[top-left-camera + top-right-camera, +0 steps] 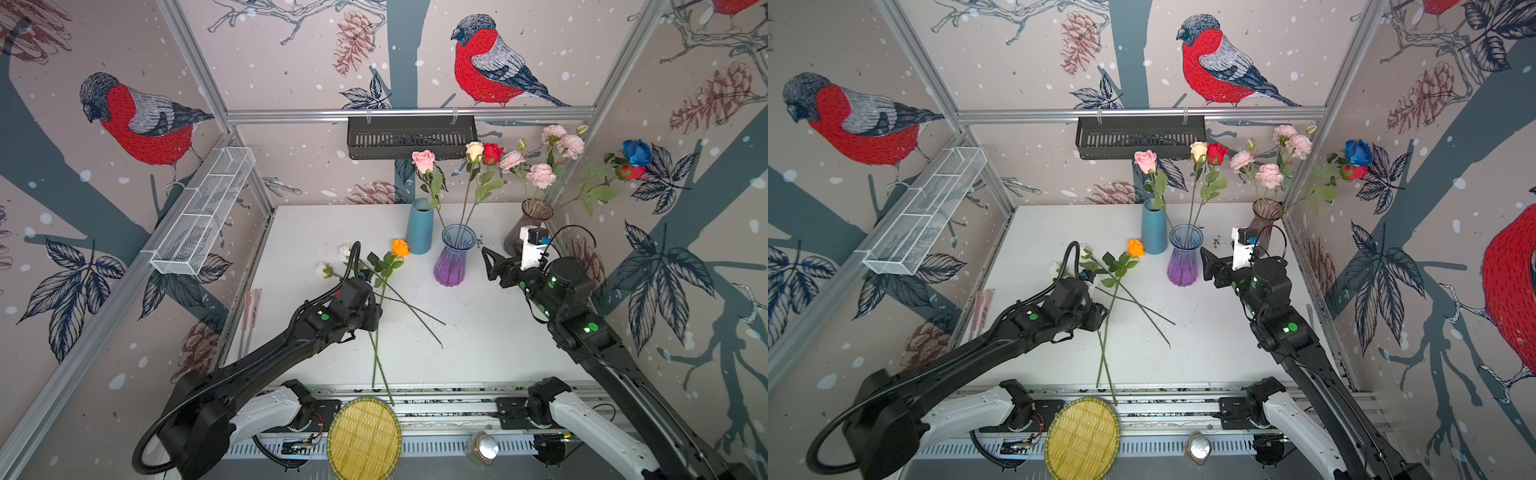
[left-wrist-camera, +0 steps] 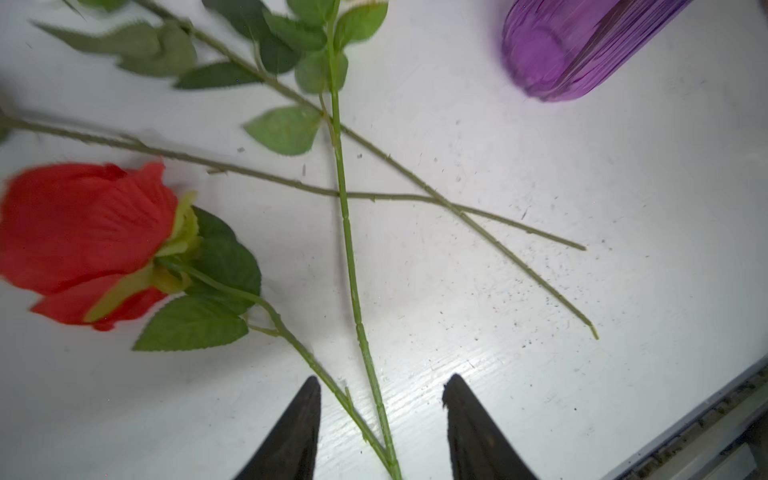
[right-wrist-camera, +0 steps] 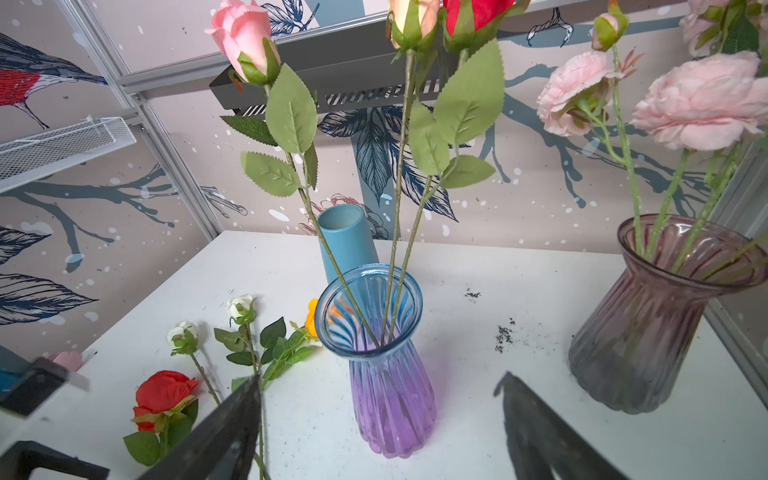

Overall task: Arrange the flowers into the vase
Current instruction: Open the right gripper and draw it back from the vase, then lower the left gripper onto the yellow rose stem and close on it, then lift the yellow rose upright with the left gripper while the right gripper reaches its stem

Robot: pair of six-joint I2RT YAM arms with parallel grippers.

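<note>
The blue-to-purple glass vase (image 1: 453,266) (image 1: 1183,266) (image 3: 390,399) stands mid-table and holds a pink rose (image 1: 423,160), a peach rose (image 1: 474,150) and a red rose (image 1: 493,153). Loose flowers lie left of it: an orange rose (image 1: 400,247), two white buds (image 1: 345,250) and an orange-red rose (image 2: 83,241) (image 3: 164,392). In both top views my left arm hides that last one. My left gripper (image 2: 383,379) (image 1: 376,313) is low over the table, open, with two crossing green stems (image 2: 374,399) between its fingers and untouched. My right gripper (image 3: 380,378) (image 1: 492,266) is wide open just right of the vase.
A blue cylinder vase (image 1: 419,226) stands behind the purple one. A smoky glass vase (image 1: 532,220) at the back right holds pink peonies and a blue rose (image 1: 636,152). A woven yellow tray (image 1: 363,436) and a small jar (image 1: 482,446) sit at the front rail. A black basket (image 1: 411,137) hangs on the back wall.
</note>
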